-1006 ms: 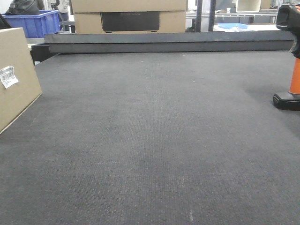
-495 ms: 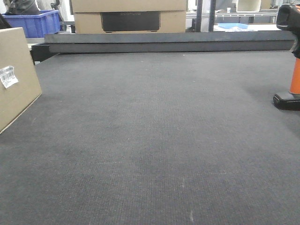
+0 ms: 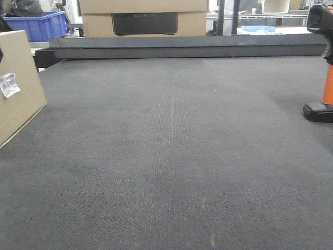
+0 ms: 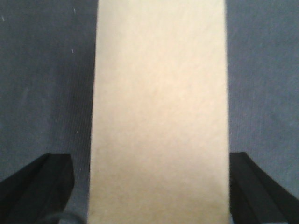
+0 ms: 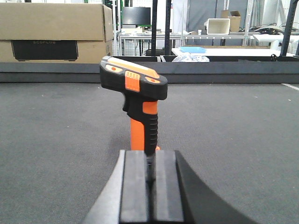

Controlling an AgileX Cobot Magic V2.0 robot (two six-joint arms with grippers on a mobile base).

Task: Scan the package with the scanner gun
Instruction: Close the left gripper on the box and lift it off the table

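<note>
A dark grey woven mat is filling almost the whole front-facing view, running back to a low dark rail at the top of the frame. Behind that rail, at upper centre, a big cardboard box with a black panel on its face is sitting, and a blue crate is showing in the upper left corner. The package, a plain brown carton, is leaning in from the left edge of the frame and resting on the mat, carrying a small white label on its near face. In the left wrist view its flat tan top is taking up the centre of the frame, and the left gripper is hanging spread wide over it, its black fingers showing in the lower corners on either side of the carton. The scanner gun, black and orange, is standing upright on its foot at the right edge of the frame. The right gripper is sitting clenched at lower centre of its wrist view, its pads pressing together with nothing between them, the scanner standing just beyond
</note>
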